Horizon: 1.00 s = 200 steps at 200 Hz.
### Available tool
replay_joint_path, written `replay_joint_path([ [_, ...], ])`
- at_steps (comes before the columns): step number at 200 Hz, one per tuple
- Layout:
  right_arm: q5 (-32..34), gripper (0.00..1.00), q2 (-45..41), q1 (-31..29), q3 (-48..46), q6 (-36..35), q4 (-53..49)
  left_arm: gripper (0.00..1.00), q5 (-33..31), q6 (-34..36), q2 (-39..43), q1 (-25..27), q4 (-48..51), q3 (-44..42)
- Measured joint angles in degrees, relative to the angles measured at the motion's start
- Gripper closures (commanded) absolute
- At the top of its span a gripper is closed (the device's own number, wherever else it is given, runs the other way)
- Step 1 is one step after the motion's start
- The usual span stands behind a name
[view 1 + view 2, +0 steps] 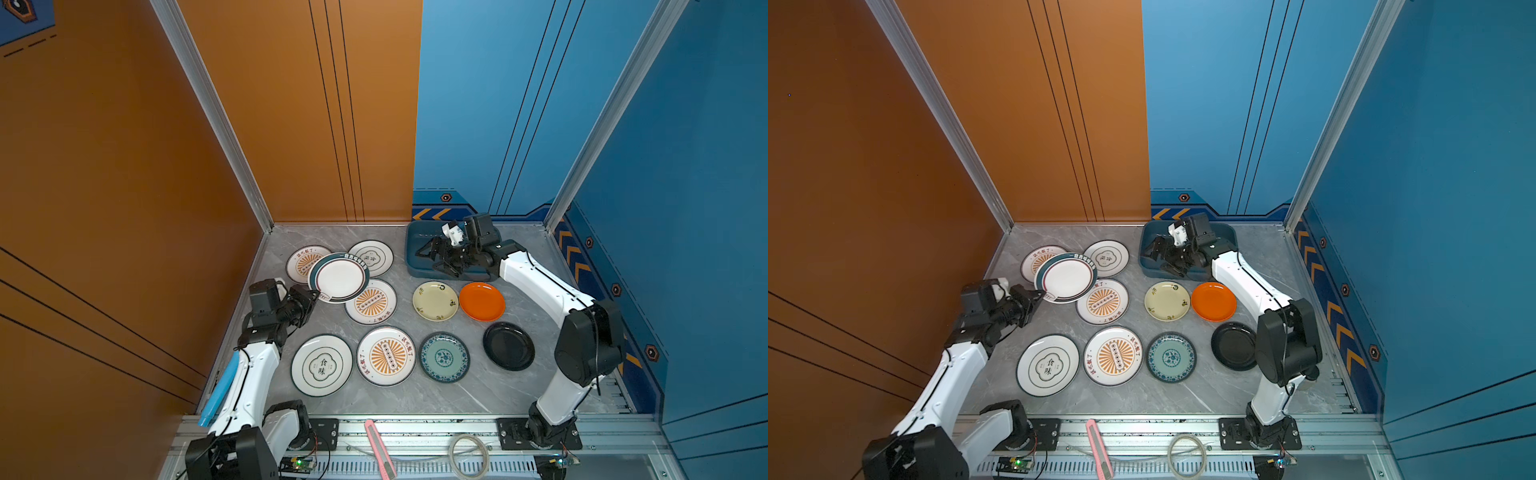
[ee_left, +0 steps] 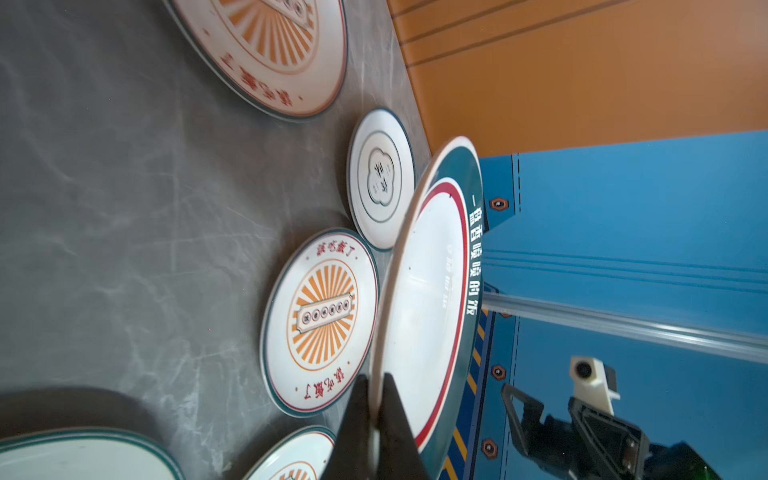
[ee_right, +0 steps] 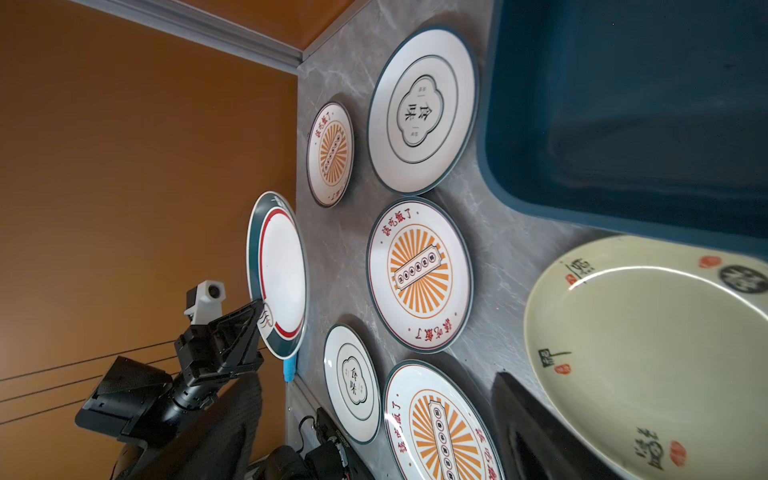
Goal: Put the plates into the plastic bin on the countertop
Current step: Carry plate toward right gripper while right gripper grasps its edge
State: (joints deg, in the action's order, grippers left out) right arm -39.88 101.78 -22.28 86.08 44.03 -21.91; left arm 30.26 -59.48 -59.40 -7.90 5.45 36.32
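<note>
My left gripper is shut on the rim of a white plate with a teal border, held tilted above the countertop; the wrist view shows the rim pinched between the fingertips. My right gripper hangs open over the dark teal plastic bin at the back right, with nothing between its fingers. The part of the bin's inside that shows is bare. Lying flat are sunburst plates, quatrefoil plates, a cream plate, an orange plate, a black plate and a teal-patterned plate.
Orange walls close the left and back, blue walls the back right and right. On the aluminium rail at the front lie a pink utility knife and a coil of cable. A sunburst plate lies partly under the raised plate.
</note>
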Motion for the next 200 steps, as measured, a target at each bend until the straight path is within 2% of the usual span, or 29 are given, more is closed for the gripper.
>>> replay_joint_path([
  [40,-4.31,0.21,4.33,-0.31,4.11,1.03,1.60,1.00,0.04,-0.90,-8.92,10.32,-3.58,7.17],
  [103,-9.31,0.35,6.43,-0.15,5.60,1.01,3.34,1.00,2.14,-3.19,-20.57,16.46,-10.51,15.56],
  [122,-10.47,0.44,6.82,-0.09,5.60,1.01,3.52,1.00,3.04,-3.61,-23.54,18.21,-11.41,17.77],
  [143,-10.95,0.60,7.02,0.35,5.60,0.79,3.50,1.00,3.32,-3.89,-25.79,19.50,-12.15,19.93],
  [200,-10.91,0.83,7.02,2.12,5.57,1.33,3.56,1.00,3.48,-3.98,-29.00,21.22,-12.94,24.41],
])
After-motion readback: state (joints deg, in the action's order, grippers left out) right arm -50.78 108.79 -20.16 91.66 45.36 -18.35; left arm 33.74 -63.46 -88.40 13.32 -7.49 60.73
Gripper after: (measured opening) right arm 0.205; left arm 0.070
